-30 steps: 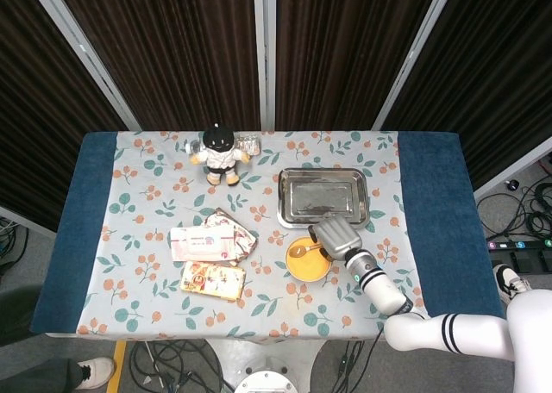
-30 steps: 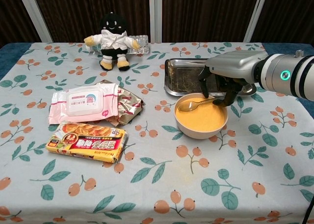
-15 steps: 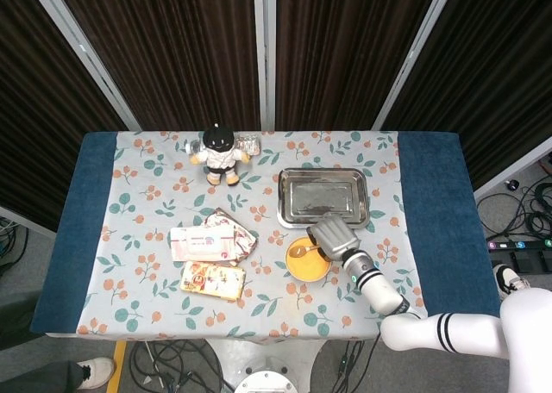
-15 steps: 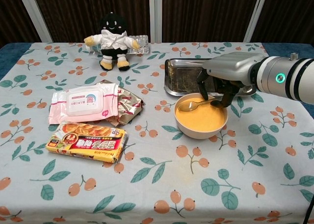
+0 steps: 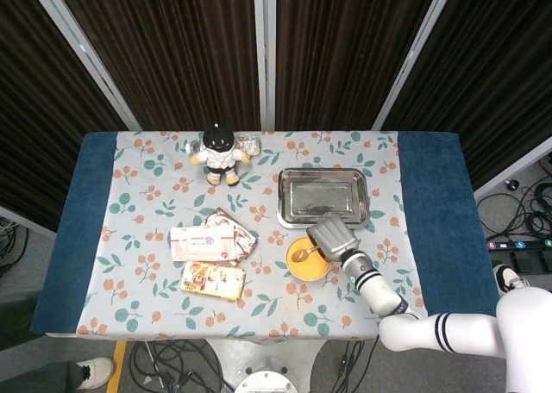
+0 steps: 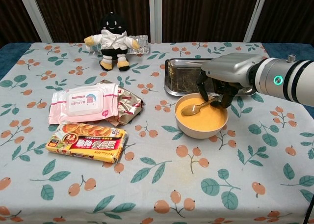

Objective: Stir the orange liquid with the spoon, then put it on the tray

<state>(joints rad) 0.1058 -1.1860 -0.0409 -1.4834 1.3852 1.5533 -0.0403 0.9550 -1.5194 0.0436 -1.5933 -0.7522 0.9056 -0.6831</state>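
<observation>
A: Head view first. What does it give that the chest view lacks?

B: The whole table from above: blue cloth strips (image 5: 431, 195) at both ends of the floral tablecloth (image 5: 155, 195), dark curtains behind, cables on the floor. It shows the right arm (image 5: 379, 291) running from the near right corner up to the bowl (image 5: 308, 259). The back of the right hand (image 5: 332, 235) covers the bowl's far right rim, so the fingers cannot be seen there.

A: And the chest view?

B: Side-on and low. The fingers (image 6: 201, 89) curl down over the bowl's far edge. The spoon (image 6: 195, 107) shows clearly: its scoop lies on the orange liquid (image 6: 203, 120) at the left, its handle rising rightward into the fingers. The hand grips the handle end.

A: Left hand?

B: Neither view shows it.

A: Spoon relative to the hand?

B: The scoop sits to the left of and below the hand; the handle meets the fingers near the bowl's far right rim. The spoon is in the bowl, not on the tray (image 6: 179, 81).

A: Tray position?

B: Just behind the bowl, metal, rectangular. The hand hangs over its near edge in the chest view.

A: Other items?

B: A plush doll (image 6: 112, 40) at the far side with a clear plastic bottle (image 6: 142, 43) lying behind it. A wet wipes pack (image 6: 83, 102) on a crumpled foil wrapper (image 6: 128, 102), and a snack packet (image 6: 86, 143) nearer the front, all well left of the bowl
</observation>
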